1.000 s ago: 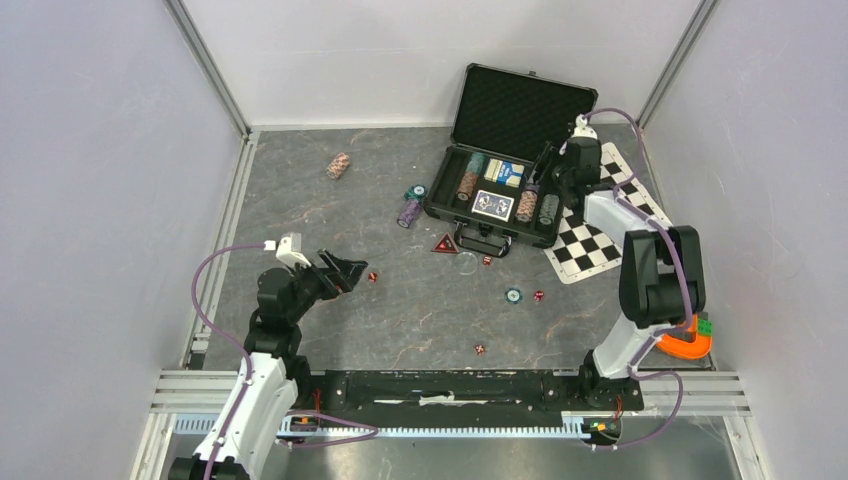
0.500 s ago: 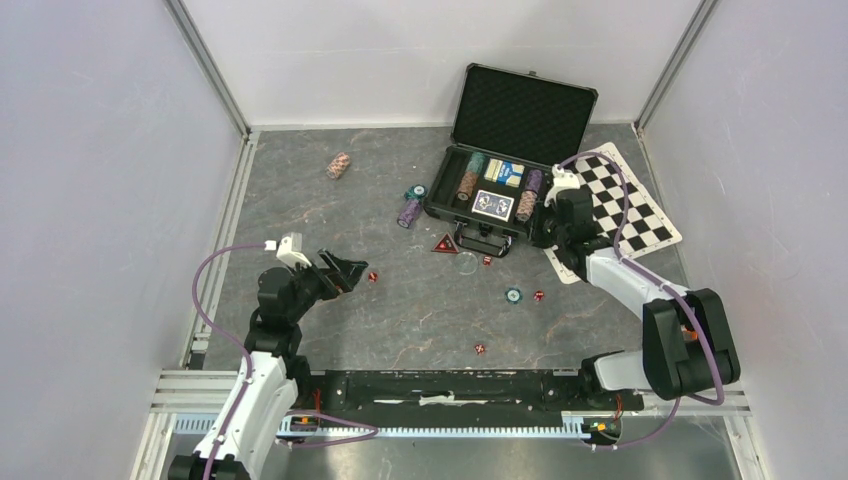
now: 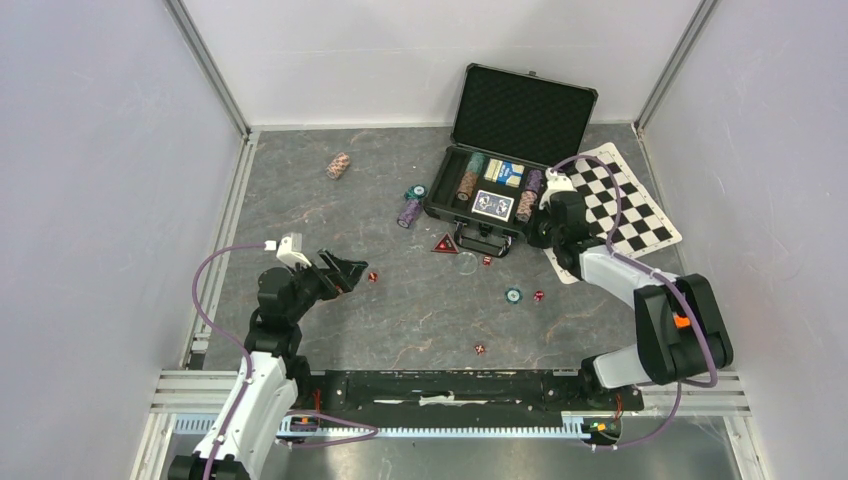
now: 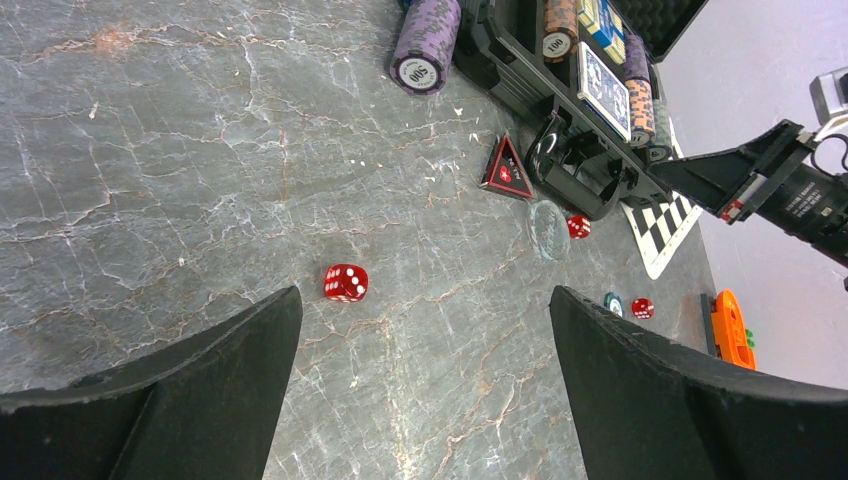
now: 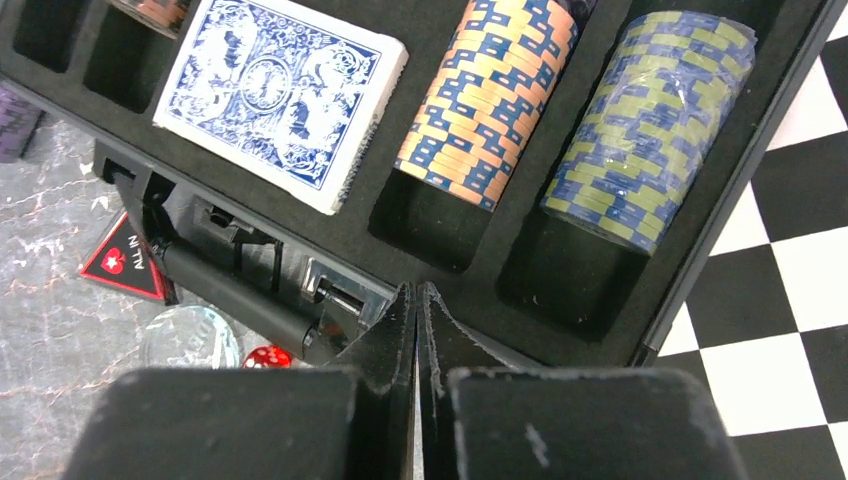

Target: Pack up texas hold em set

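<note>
The left tool [image 4: 422,300] is wide, the right tool [image 5: 415,292] pressed together empty; the tiny die [image 4: 345,282] looks hard, so pinch its flat sides.

Open tabletop [image 3: 300,200] left of the case [image 3: 440,213]. Blocked behind by the raised lid [image 3: 522,105]; scattered dice [image 3: 480,348] in front.

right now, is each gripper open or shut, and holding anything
Left gripper: open, empty, near a small red die.
Right gripper: shut, nothing between its fingers, at the near edge of the black rectangular hard case.
</note>
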`<move>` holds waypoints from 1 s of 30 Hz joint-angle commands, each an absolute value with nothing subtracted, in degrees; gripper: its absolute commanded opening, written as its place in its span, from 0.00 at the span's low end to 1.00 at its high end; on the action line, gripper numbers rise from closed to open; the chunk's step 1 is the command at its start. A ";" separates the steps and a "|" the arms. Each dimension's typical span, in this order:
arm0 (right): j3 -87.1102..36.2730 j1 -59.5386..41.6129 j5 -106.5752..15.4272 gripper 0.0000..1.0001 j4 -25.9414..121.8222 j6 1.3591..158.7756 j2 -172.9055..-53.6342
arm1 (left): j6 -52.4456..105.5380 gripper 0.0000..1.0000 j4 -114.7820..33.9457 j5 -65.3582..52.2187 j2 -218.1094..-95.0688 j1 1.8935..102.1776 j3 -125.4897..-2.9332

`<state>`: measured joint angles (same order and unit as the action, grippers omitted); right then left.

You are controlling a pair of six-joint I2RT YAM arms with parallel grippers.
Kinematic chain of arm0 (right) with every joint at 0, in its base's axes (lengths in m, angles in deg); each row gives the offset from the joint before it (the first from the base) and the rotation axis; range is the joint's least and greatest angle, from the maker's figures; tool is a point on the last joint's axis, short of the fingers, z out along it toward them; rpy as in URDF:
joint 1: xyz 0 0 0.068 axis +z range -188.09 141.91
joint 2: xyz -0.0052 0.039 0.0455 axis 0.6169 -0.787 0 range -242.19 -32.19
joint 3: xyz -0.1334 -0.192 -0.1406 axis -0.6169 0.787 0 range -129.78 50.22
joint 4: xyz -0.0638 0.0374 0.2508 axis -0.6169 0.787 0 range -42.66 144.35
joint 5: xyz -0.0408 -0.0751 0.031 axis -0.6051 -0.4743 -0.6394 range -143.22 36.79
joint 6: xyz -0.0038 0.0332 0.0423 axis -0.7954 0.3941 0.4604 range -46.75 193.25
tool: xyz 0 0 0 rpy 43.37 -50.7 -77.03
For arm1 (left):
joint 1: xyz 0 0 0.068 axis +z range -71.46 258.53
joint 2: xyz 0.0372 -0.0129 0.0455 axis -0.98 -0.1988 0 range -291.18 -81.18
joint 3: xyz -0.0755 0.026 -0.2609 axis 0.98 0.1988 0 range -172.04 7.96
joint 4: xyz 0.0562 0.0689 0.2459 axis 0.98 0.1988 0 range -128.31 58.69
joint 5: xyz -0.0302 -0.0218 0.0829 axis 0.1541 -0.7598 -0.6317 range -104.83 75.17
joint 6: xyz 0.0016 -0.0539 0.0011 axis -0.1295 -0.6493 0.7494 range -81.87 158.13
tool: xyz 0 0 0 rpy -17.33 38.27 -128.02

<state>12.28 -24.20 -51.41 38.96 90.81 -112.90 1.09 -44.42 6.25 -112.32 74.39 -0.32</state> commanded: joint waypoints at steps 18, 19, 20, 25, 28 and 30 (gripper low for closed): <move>0.05 -23.77 -61.21 0.00 42.48 91.49 -121.28 | 2.34 1.00 -46.66 6.44 -112.76 74.58 -0.57; 1.33 -23.76 -60.12 0.04 42.22 91.24 -119.46 | 2.29 1.00 -46.66 6.44 -112.75 74.57 -0.57; 2.78 -23.70 -58.95 0.08 41.90 90.92 -117.76 | 2.35 1.00 -46.66 6.44 -112.82 74.57 -0.57; 9.81 -23.59 -55.81 0.27 41.55 88.36 -106.44 | 2.35 1.00 -46.75 6.48 -113.02 74.56 -0.61; 12.63 -23.70 -57.51 0.46 45.16 87.51 -100.20 | 2.25 1.00 -46.66 6.31 -112.95 74.52 -0.57; 13.87 -24.00 -58.73 0.77 48.59 87.75 -96.69 | 2.24 1.00 -46.53 6.09 -113.01 74.53 -0.66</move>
<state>11.52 -23.59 -57.60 44.65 89.33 -102.62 1.09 -44.42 6.25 -113.06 74.39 -0.32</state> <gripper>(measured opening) 0.554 0.994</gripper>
